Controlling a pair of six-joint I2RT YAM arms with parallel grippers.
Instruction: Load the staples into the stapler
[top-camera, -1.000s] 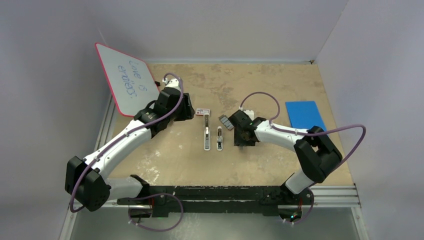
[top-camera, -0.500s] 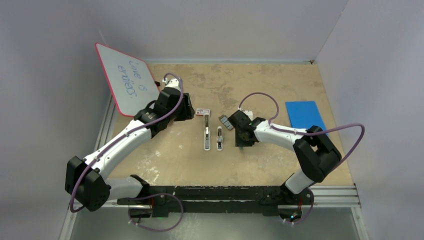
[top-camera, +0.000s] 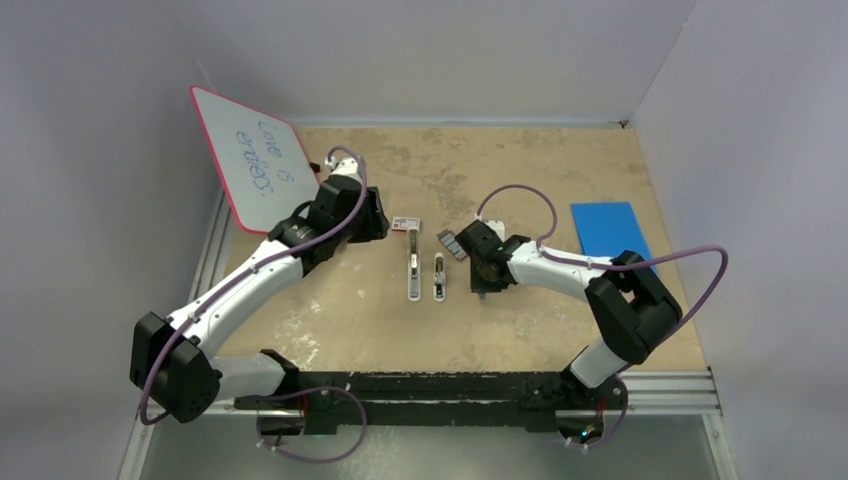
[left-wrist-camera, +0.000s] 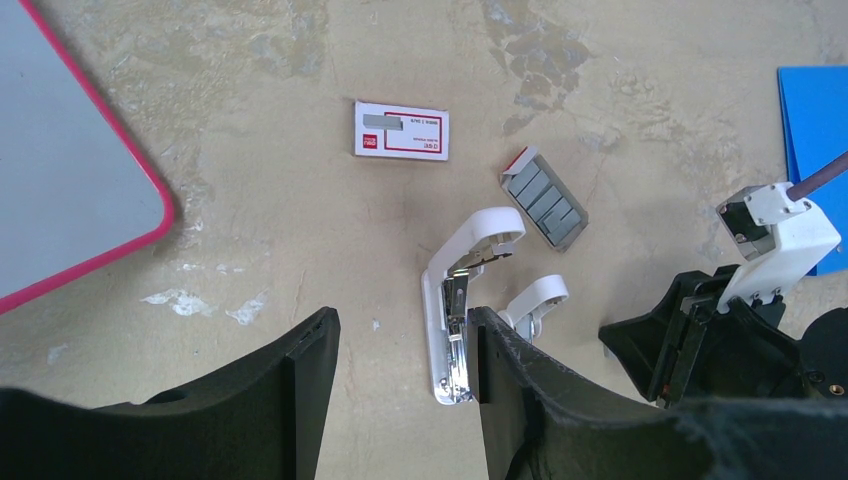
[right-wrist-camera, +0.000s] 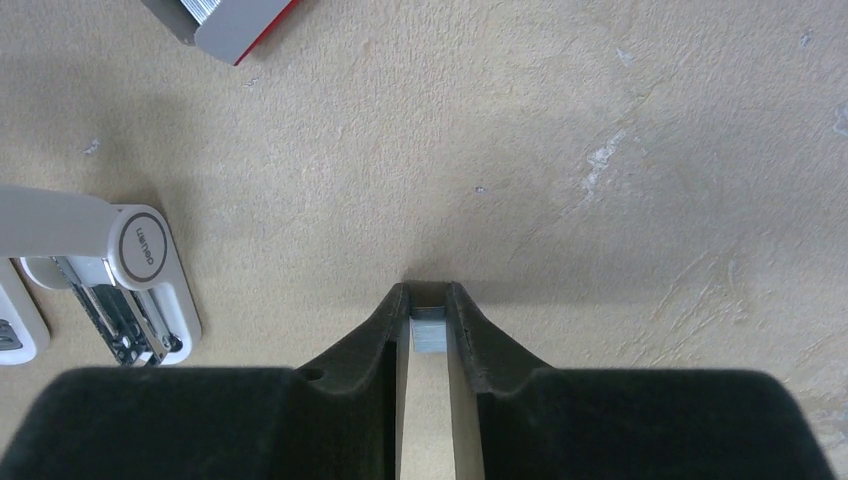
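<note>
Pinching a short strip of the staples (right-wrist-camera: 430, 332) between its fingertips, the right pincer (right-wrist-camera: 430, 305) has its jaws drawn in to a narrow slit. Its tips are down at the bench (right-wrist-camera: 650, 150) surface near the middle, just right of the open stapler (left-wrist-camera: 447, 320). The step in hand looks like the pick-up: the strip is gripped but seems not yet lifted. The left pincer (left-wrist-camera: 400, 335) hangs about half open and empty above the stapler, whose white top arm is swung back, leaving the metal channel bare. The staple tray (left-wrist-camera: 545, 197) lies just beyond the stapler toward the far edge, with the red-and-white sleeve (left-wrist-camera: 401, 130) near it. Next, I judge, the strip must be raised, carried left, lined up with the channel and lowered into it. So thin a grip may let it tilt.
</note>
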